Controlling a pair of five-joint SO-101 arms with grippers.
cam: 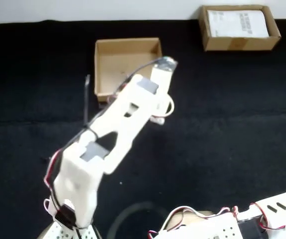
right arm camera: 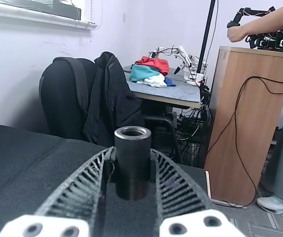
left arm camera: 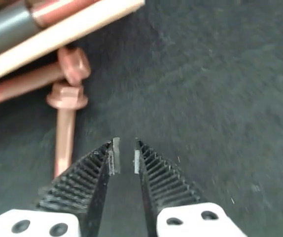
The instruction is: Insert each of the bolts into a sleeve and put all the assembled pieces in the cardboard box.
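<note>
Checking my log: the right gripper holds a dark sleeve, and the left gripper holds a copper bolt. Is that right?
Not quite. The left wrist view shows the left gripper empty, its fingers slightly apart over the black mat, a copper bolt lying beside it. The right gripper does hold the dark sleeve.

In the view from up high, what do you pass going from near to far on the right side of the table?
Right arm → box with a white sheet.
</note>
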